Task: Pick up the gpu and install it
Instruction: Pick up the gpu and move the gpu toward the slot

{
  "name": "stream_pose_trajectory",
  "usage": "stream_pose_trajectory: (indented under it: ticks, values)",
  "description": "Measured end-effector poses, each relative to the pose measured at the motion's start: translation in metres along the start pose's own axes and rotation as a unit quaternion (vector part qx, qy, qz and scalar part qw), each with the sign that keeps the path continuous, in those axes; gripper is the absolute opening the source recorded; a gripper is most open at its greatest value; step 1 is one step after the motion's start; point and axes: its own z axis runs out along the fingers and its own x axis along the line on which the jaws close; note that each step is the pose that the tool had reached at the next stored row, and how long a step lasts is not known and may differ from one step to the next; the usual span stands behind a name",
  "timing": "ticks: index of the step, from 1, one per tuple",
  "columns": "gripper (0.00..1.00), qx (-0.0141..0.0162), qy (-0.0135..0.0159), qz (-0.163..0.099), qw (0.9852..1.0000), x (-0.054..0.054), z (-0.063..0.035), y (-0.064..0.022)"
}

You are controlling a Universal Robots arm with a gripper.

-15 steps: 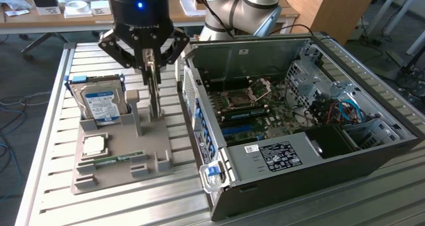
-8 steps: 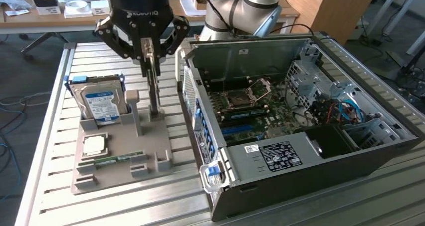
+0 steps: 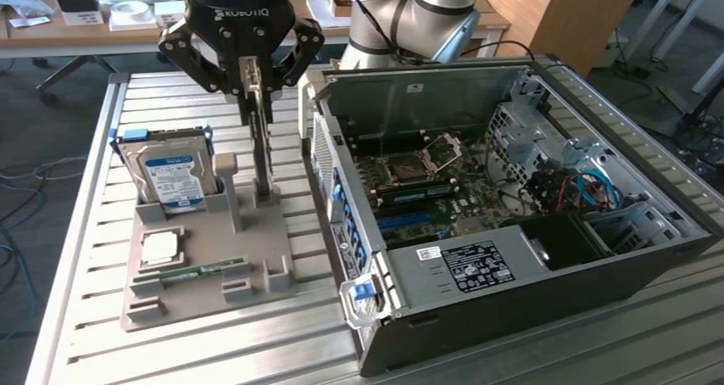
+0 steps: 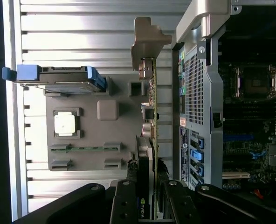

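Observation:
The gpu (image 3: 263, 147) stands on edge, a thin card reaching from my gripper down to the grey holder (image 3: 263, 262). In the wrist view the gpu (image 4: 149, 116) runs edge-on, its silver end bracket (image 4: 145, 39) at the far end. My gripper (image 3: 258, 92) is directly above the holder and shut on the card's upper edge. Its black fingers (image 4: 128, 200) press the card from both sides. I cannot tell whether the card's lower end still sits in the holder's slot. The open computer case (image 3: 509, 232) lies to the exterior view's right, motherboard (image 3: 425, 177) exposed.
On the holder stand a hard drive (image 3: 172, 169) with a blue-white label, a square CPU (image 3: 161, 248) and a narrow green RAM stick (image 3: 186, 275). The case's perforated rear wall (image 4: 196, 93) is close beside the card. All rests on a slatted metal table (image 3: 80, 300).

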Motion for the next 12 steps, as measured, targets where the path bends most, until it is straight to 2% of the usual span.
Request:
stream_pose_trajectory:
  ticks: [6, 12]
  values:
    - [0.27, 0.0, 0.0, 0.0, 1.0, -0.003, 0.0001, 0.0001]
    - [0.27, -0.0002, 0.0, 0.0, 1.0, -0.015, 0.0004, 0.0005]
